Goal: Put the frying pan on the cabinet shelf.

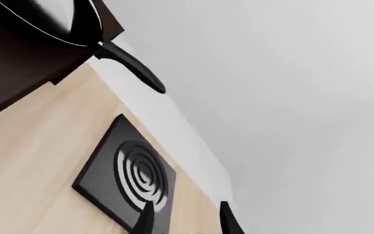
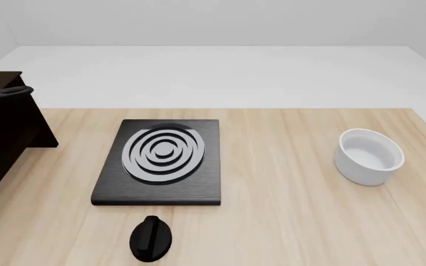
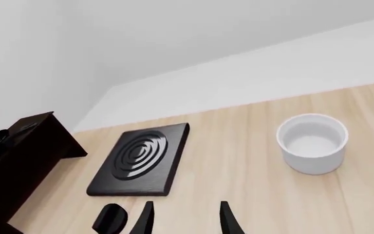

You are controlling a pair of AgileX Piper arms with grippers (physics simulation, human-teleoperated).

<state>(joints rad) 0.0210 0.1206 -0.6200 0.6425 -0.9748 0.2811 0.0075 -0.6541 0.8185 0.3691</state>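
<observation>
The frying pan (image 1: 54,19) rests on top of the cabinet shelf (image 1: 11,68), and its long black handle sticks out past the cabinet's edge. In the front view only the handle end (image 2: 7,93) shows, over the dark cabinet (image 2: 6,138) at the far left. My left gripper (image 1: 185,222) is open and empty, high above the near table and well away from the pan. It does not show in the front view (image 2: 151,238). My right gripper (image 3: 187,220) is open and empty above the near table.
A black square stove plate (image 2: 161,160) with silver rings lies mid-table. A white bowl (image 2: 368,156) stands at the right. The table's far edge meets a white floor and wall.
</observation>
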